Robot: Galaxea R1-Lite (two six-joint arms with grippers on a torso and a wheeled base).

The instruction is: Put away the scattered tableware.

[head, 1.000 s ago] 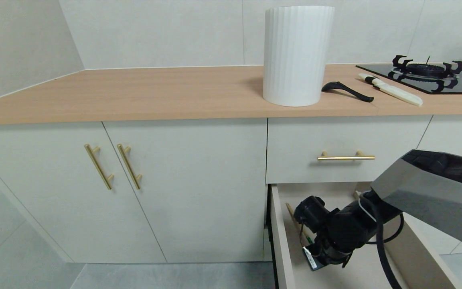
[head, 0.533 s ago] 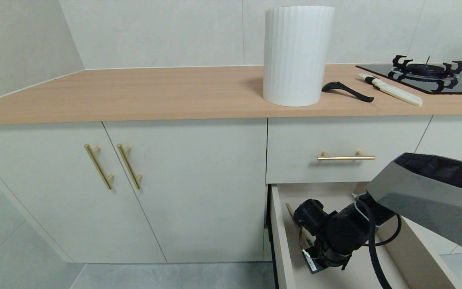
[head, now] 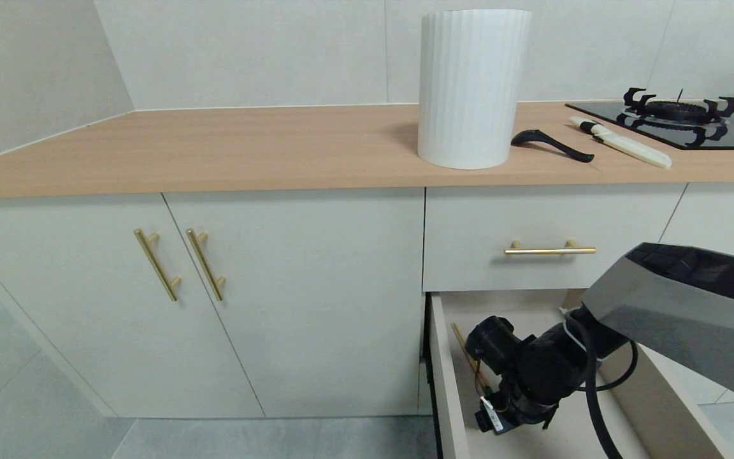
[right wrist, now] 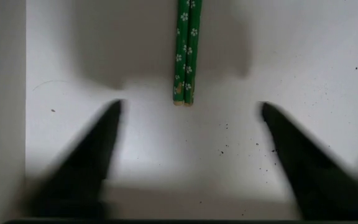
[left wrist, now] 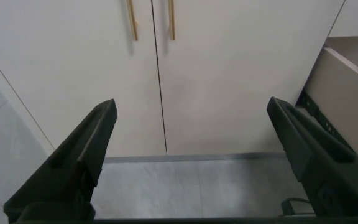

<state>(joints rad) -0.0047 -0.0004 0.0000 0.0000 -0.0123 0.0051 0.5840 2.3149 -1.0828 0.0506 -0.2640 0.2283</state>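
Down low, the right gripper (right wrist: 189, 115) sits inside the open drawer (head: 446, 382), jaws spread wide and holding nothing. Just past the gap between them lies a pair of chopsticks (right wrist: 187, 50) - green, dotted with tiny white flowers, side by side and touching, flat on the pale drawer floor. Their blunt ends stop short of the jaws, touching neither. In the head view the chopsticks run along the drawer's left wall, next to the black wrist.

Over on the left, the left gripper (left wrist: 191, 109) hangs low in front of the cupboard doors (left wrist: 160, 74), jaws wide apart with nothing in them, facing the seam between the two doors and their brass handles (left wrist: 151, 18).

Above the open drawer there's a closed drawer front with a brass bar handle (head: 550, 250). Up on the wooden desk (head: 246, 143) stands a tall white ribbed canister (head: 472, 89). Just to its right lies a black spoon (head: 552, 145), and beside that a white knife (head: 625, 145) with a dark band on the handle - both flat on the desk, near each other but apart. Farthest right, the knife's handle end sits close to the edge of the black gas hob (head: 679, 121).
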